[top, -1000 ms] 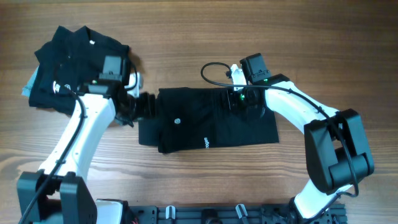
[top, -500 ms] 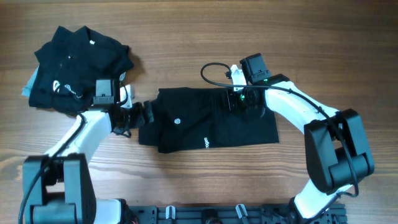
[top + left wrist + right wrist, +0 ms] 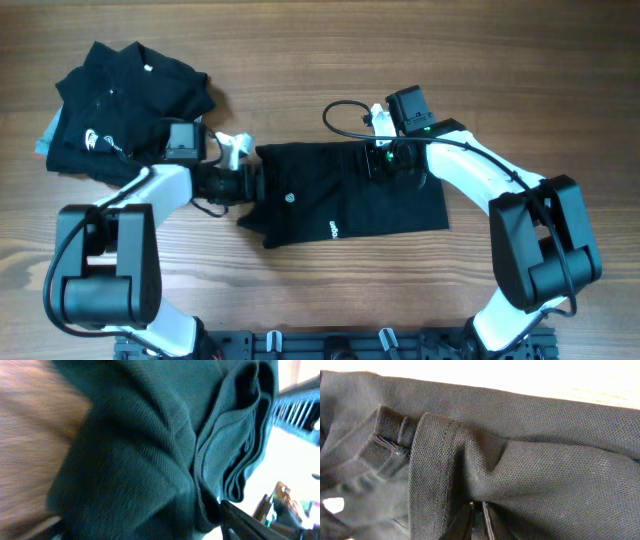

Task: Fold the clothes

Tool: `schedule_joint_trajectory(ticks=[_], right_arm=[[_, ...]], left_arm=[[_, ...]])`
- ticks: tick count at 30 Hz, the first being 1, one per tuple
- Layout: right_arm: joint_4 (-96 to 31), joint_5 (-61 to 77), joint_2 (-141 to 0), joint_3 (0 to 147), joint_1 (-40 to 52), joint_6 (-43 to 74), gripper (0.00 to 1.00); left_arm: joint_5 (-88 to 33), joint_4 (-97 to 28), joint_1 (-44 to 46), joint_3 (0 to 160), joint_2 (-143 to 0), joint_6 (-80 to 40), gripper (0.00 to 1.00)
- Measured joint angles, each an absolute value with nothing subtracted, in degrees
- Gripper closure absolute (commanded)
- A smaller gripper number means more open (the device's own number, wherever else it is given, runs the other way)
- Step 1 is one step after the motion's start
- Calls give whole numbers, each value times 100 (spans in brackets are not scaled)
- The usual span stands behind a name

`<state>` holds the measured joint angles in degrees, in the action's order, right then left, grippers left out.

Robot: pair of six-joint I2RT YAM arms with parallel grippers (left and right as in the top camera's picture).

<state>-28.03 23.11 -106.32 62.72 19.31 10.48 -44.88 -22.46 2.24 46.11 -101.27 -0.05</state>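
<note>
A folded black shirt (image 3: 345, 205) with small white logo prints lies mid-table. My left gripper (image 3: 252, 184) is at its left edge. In the left wrist view the dark fabric (image 3: 150, 460) fills the space between the two fingers, which stand wide apart (image 3: 150, 527). My right gripper (image 3: 386, 165) is on the shirt's top edge. In the right wrist view its fingers (image 3: 479, 517) are pinched together on a stitched fold of the shirt (image 3: 470, 460). A heap of more black shirts (image 3: 125, 105) lies at the back left.
A light blue piece (image 3: 44, 138) sticks out under the heap's left side. A black cable loop (image 3: 340, 108) of the right arm hangs over the table behind the shirt. Bare wooden table (image 3: 300, 60) surrounds the shirts.
My left gripper drew back to the left, then pushed right into the shirt's left edge, which has bunched and shifted right. The right arm has not moved.
</note>
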Motion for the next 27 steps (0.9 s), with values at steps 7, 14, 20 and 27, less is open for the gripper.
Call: schedule_joint_trajectory(ticks=[7, 14, 20, 27], right_arm=[[-2801, 2311, -10632, 6272, 1931, 1048, 89], [-3575, 2180, -10569, 6477, 1802, 1114, 89], [-3986, 1796, -9819, 6718, 1216, 1291, 89], [-4071, 1726, -9736, 6735, 779, 1413, 89]], left_arm=[[-3977, -2224, 843, 4541, -10208, -222, 90], [-3588, -4029, 292, 4941, -10141, -552, 96], [-3155, -5586, -16, 6523, -9376, -648, 96], [-2768, -5142, 1076, 7081, -8991, -1194, 92]])
